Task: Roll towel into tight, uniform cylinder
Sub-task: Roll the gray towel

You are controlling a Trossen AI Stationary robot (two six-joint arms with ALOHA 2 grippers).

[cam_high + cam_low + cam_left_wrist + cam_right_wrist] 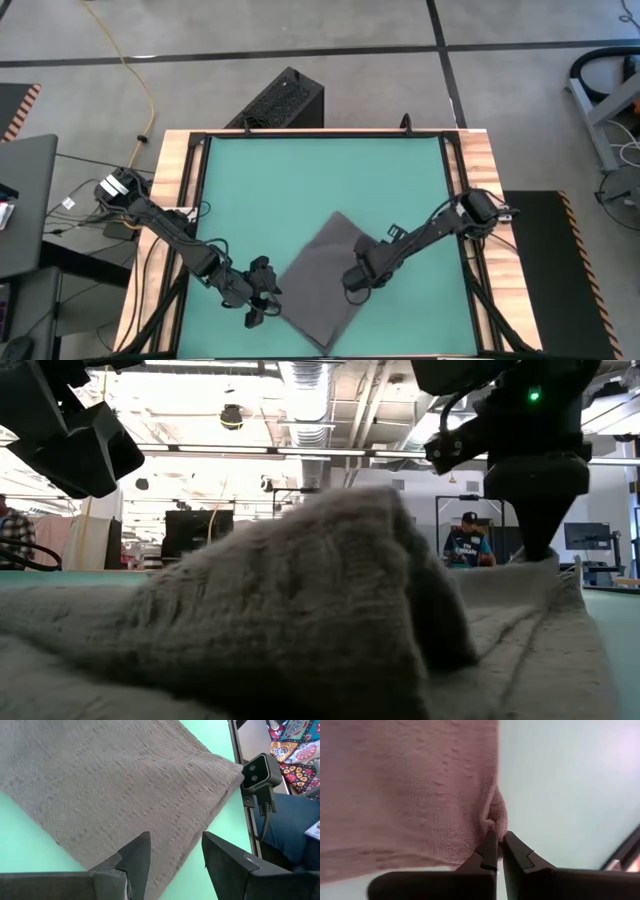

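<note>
The dark grey towel lies flat and turned like a diamond on the green mat, near the front edge. My right gripper is shut on the towel's right edge; in the right wrist view the fingertips pinch a small fold of the cloth. My left gripper is open just off the towel's left edge; in the left wrist view its fingers hover over the edge of the towel. In the low view the towel fills the foreground with a raised hump. No white tag shows.
A black box stands on the floor beyond the table's far edge. The low camera sits at the table's rim by the towel's near corner. A person sits in the room behind. Wooden rails border the mat.
</note>
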